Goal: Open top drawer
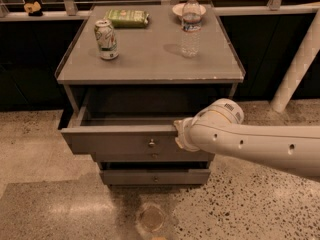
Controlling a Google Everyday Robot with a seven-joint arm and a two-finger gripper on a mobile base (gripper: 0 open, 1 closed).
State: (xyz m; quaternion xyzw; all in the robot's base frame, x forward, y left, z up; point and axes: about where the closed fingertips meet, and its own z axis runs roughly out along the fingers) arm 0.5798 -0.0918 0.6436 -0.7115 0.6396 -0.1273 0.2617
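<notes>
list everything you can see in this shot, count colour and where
cabinet: 1, grey, centre of view
top drawer: 1, grey, pulled partly out of the cabinet
knob: 1, brass-coloured, centre of the top drawer front
lower drawers: 2, grey, under the top drawer
can: 1, green and white, upright on the cabinet top, left
packet: 1, green, lying at the back left of the top
water bottle: 1, clear, upright at the right
bowl: 1, white, behind the bottle
small object: 1, tan, ledge at far left
pole: 1, white, right
floor: speckled beige
arm: 1, white, entering from the right
gripper: 1, white, at the drawer front's right end
</notes>
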